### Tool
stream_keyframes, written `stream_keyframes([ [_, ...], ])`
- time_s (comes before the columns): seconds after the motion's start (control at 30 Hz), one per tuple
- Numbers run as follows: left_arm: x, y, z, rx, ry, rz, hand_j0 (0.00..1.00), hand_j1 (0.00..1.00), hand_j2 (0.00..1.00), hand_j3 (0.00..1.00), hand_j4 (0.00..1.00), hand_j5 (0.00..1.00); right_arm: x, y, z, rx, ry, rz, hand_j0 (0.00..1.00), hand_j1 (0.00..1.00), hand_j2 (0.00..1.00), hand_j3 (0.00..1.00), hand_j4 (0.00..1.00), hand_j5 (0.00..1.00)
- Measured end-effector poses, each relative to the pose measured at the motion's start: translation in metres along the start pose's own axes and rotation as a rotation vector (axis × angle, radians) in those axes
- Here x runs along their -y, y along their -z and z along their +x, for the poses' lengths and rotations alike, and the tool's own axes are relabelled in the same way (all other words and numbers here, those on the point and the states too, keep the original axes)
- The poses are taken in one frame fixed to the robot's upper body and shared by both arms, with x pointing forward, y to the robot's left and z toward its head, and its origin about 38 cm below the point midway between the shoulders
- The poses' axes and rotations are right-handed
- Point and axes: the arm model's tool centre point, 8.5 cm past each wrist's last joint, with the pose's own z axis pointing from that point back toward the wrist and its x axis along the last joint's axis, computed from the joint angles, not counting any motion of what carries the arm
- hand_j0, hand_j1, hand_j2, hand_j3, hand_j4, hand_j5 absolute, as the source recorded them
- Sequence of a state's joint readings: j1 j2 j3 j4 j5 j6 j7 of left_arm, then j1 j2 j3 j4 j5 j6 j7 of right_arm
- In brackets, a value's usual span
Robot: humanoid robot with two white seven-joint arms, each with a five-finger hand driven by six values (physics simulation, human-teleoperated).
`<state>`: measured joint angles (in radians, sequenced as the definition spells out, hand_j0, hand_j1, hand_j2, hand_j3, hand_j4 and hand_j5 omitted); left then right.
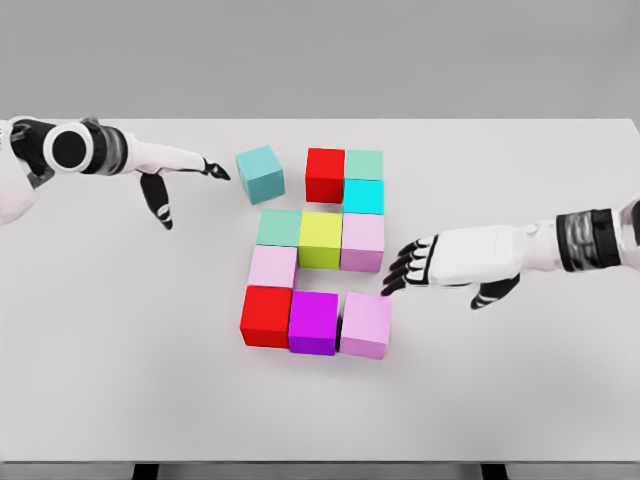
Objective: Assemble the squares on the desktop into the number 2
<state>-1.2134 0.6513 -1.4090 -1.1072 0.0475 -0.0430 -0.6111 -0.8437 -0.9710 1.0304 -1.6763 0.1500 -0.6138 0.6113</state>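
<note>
Since the figure lacks only its upper-left corner, we judge the step in hand to be nudging the loose teal cube (260, 173) rightward until it meets the red cube (325, 174) that begins the top row. That cube sits just apart from the red one and is turned a little out of square, so we would push low on its left face and steer it straight, letting it rotate flush as it closes the gap, and we would stop as soon as the faces touch, lest the red cube and the pale green cube (364, 164) beside it be shoved out of line. Below these, the cyan cube (363, 196) forms the right upright, the row of green cube (278, 227), yellow cube (321, 239) and pink cube (363, 242) makes the middle bar, the pale pink cube (273, 266) steps down on the left, and a red, a magenta and a pink cube close the base on the white table (120, 350). Our left hand (180, 172) holds nothing: its forefinger points at the teal cube, tip just short of it, the other fingers hanging loose. Our right hand (425, 263) lies flat with fingers spread, empty, near the pink cube of the middle bar but not touching it
</note>
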Motion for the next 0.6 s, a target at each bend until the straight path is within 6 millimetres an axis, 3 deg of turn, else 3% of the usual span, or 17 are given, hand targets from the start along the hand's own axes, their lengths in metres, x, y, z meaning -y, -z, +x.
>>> stream_keyframes([
  [0.07, -0.001, 0.002, 0.002, 0.003, 0.002, -0.001, 1.00, 1.00, 1.00, 1.00, 1.00, 1.00, -0.005, -0.014, -0.002, -0.018, 0.046, -0.037, 1.00, 1.00, 1.00, 1.00, 1.00, 1.00],
  [0.13, -0.002, 0.006, 0.004, 0.003, 0.001, -0.002, 1.00, 1.00, 1.00, 1.00, 1.00, 1.00, -0.027, -0.029, 0.000, -0.031, 0.136, -0.069, 1.00, 1.00, 1.00, 1.00, 1.00, 1.00],
  [0.23, -0.003, 0.010, 0.006, 0.000, -0.001, -0.003, 1.00, 1.00, 1.00, 1.00, 1.00, 1.00, -0.021, -0.050, 0.003, -0.053, 0.139, -0.097, 1.00, 1.00, 1.00, 1.00, 1.00, 1.00],
  [0.33, -0.004, 0.013, 0.007, 0.000, -0.001, -0.004, 1.00, 1.00, 1.00, 1.00, 1.00, 1.00, -0.014, -0.057, 0.007, -0.055, 0.119, -0.085, 1.00, 1.00, 1.00, 1.00, 1.00, 1.00],
  [0.4, -0.004, 0.014, 0.008, 0.002, 0.000, -0.004, 1.00, 1.00, 1.00, 1.00, 1.00, 1.00, -0.009, -0.054, 0.008, -0.049, 0.090, -0.067, 1.00, 1.00, 1.00, 1.00, 1.00, 1.00],
  [0.6, -0.006, 0.020, 0.013, 0.002, 0.001, -0.006, 1.00, 1.00, 1.00, 1.00, 1.00, 1.00, -0.038, -0.020, 0.015, -0.016, 0.044, 0.065, 1.00, 1.00, 1.00, 1.00, 1.00, 1.00],
])
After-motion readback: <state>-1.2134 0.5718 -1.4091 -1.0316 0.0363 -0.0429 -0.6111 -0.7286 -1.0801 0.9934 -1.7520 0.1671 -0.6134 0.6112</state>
